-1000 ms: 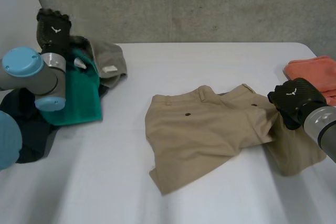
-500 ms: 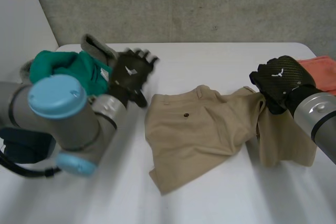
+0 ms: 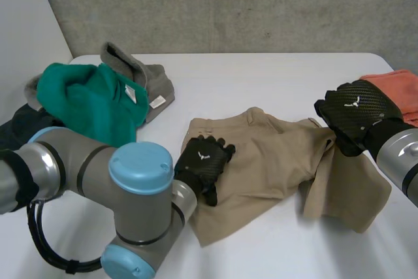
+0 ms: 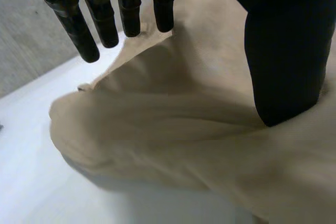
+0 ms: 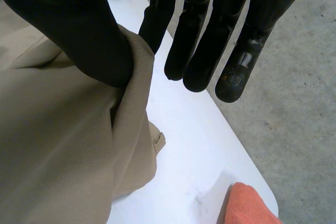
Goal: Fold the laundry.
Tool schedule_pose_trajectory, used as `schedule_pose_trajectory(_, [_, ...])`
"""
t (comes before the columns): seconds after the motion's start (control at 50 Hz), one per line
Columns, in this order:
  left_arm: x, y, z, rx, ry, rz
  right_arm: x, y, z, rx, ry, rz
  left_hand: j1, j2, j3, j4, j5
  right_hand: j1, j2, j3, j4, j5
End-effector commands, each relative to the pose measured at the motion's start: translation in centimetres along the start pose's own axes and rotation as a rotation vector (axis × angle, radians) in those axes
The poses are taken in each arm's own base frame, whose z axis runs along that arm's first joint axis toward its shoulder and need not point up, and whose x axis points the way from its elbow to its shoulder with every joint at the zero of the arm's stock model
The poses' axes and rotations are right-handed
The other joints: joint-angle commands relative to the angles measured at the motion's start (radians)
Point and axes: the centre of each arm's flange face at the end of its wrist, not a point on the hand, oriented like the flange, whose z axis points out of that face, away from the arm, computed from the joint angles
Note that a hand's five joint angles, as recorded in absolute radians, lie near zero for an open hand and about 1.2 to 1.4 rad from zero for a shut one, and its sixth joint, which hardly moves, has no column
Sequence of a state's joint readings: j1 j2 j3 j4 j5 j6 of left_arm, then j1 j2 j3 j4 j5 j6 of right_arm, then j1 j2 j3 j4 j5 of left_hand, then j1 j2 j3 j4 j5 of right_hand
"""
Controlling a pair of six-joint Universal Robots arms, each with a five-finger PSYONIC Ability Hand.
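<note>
Head view shows rumpled khaki twill shorts [image 3: 274, 158] mid-desk [image 3: 261, 76]. The left hand [image 3: 202, 161] lies flat on their waistband side, fingers straight. The right hand [image 3: 356, 117] holds the opposite edge raised, apparently pinched between thumb and straight fingers; a fold hides the contact.

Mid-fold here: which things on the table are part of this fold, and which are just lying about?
In play: tan shorts, right hand pinching one edge, left hand open on them.
Lying about: green garment, grey garment, dark garment, orange cloth.
</note>
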State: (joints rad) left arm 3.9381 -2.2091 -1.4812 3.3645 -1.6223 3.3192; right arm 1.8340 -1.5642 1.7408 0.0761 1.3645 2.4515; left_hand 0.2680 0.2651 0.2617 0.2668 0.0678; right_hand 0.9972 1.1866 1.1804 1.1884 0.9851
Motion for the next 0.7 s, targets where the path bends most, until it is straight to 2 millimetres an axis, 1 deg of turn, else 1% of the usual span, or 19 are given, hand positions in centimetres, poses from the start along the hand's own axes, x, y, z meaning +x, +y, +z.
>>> schedule_pose_trajectory(0.02, [1.3,0.8,-0.5,-0.043,0.019,0.015,-0.1,0.3,0.1,-0.006,-0.001,0.002,0.139,0.142,0.145,0.14,0.165,0.399,0.21,0.216,0.208,0.237])
schedule_pose_trajectory(0.1, [1.7,1.9,-0.1,-0.068,0.028,0.026,-0.3,0.5,0.1,-0.014,-0.007,0.004,0.403,0.406,0.409,0.404,0.428,0.399,0.21,0.216,0.208,0.237])
schedule_pose_trajectory(0.12, [1.8,2.0,0.0,-0.068,0.028,0.026,-0.3,0.5,0.1,-0.015,-0.008,0.004,0.505,0.508,0.512,0.506,0.531,0.399,0.21,0.216,0.208,0.237])
schedule_pose_trajectory(0.14, [1.8,2.0,0.3,-0.057,0.026,0.028,-0.4,0.6,0.0,-0.023,-0.013,0.005,0.707,0.71,0.713,0.708,0.732,0.399,0.21,0.216,0.208,0.237])
schedule_pose_trajectory(0.2, [1.6,1.3,0.8,-0.013,0.008,0.03,-0.3,0.7,0.0,-0.027,-0.01,0.002,1.037,1.039,1.043,1.038,1.062,0.399,0.21,0.216,0.208,0.237])
schedule_pose_trajectory(0.22, [1.2,0.3,1.2,0.039,-0.014,0.027,-0.4,0.7,-0.1,-0.032,-0.016,-0.002,1.127,1.13,1.134,1.129,1.153,0.399,0.21,0.216,0.208,0.237])
schedule_pose_trajectory(0.28, [0.6,-1.3,1.8,0.119,-0.05,0.016,-0.7,0.7,-0.5,-0.056,-0.043,-0.003,1.128,1.131,1.135,1.129,1.154,0.399,0.21,0.216,0.208,0.237])
schedule_pose_trajectory(0.3, [-0.5,-3.0,2.1,0.18,-0.084,0.007,-1.0,0.8,-0.9,-0.088,-0.075,-0.003,1.128,1.131,1.135,1.129,1.154,0.399,0.21,0.216,0.208,0.237])
schedule_pose_trajectory(0.36, [-2.7,-5.6,2.5,0.268,-0.143,0.006,-1.6,0.9,-1.9,-0.145,-0.147,-0.003,1.128,1.131,1.135,1.129,1.154,0.399,0.21,0.216,0.208,0.237])
schedule_pose_trajectory(0.38, [-4.1,-6.7,2.9,0.304,-0.177,0.022,-2.0,0.6,-2.6,-0.168,-0.205,0.008,1.128,1.131,1.135,1.129,1.154,0.399,0.21,0.216,0.208,0.237])
schedule_pose_trajectory(0.44, [-6.0,-7.9,3.7,0.352,-0.231,0.065,-2.7,-0.1,-3.5,-0.171,-0.303,0.051,1.128,1.131,1.135,1.129,1.154,0.399,0.21,0.216,0.208,0.237])
schedule_pose_trajectory(0.46, [-7.0,-9.0,4.1,0.389,-0.259,0.105,-3.3,-0.6,-4.0,-0.156,-0.371,0.095,1.128,1.131,1.135,1.129,1.154,0.399,0.21,0.216,0.208,0.237])
schedule_pose_trajectory(0.48, [-7.3,-9.6,4.2,0.409,-0.269,0.122,-3.6,-1.0,-4.1,-0.143,-0.396,0.116,1.128,1.131,1.135,1.129,1.154,0.399,0.21,0.216,0.208,0.237])
schedule_pose_trajectory(0.54, [-7.5,-10.8,4.7,0.464,-0.262,0.184,-4.7,-2.1,-4.4,-0.092,-0.483,0.26,1.128,1.131,1.135,1.129,1.154,0.399,0.21,0.216,0.208,0.237])
schedule_pose_trajectory(0.58, [-7.5,-11.1,5.1,0.491,-0.243,0.198,-5.5,-2.4,-4.2,-0.077,-0.526,0.35,1.128,1.131,1.135,1.129,1.154,0.399,0.21,0.216,0.208,0.237])
schedule_pose_trajectory(0.6, [-7.5,-11.3,5.4,0.506,-0.23,0.201,-6.6,-2.7,-3.8,-0.061,-0.571,0.442,1.128,1.131,1.135,1.129,1.154,0.399,0.21,0.216,0.208,0.237])
schedule_pose_trajectory(0.66, [-7.1,-11.5,6.0,0.551,-0.19,0.219,-8.6,-3.1,-3.0,-0.027,-0.624,0.563,1.128,1.131,1.135,1.129,1.154,0.399,0.21,0.216,0.208,0.237])
schedule_pose_trajectory(0.68, [-7.1,-11.6,6.0,0.558,-0.186,0.222,-10.1,-3.4,-2.7,-0.006,-0.654,0.624,1.128,1.131,1.135,1.129,1.154,0.287,0.097,0.104,0.096,0.124])
schedule_pose_trajectory(0.7, [-6.9,-11.5,6.2,0.562,-0.17,0.225,-10.9,-3.5,-2.6,-0.002,-0.666,0.652,1.128,1.131,1.135,1.129,1.154,0.155,-0.035,-0.028,-0.036,-0.008])
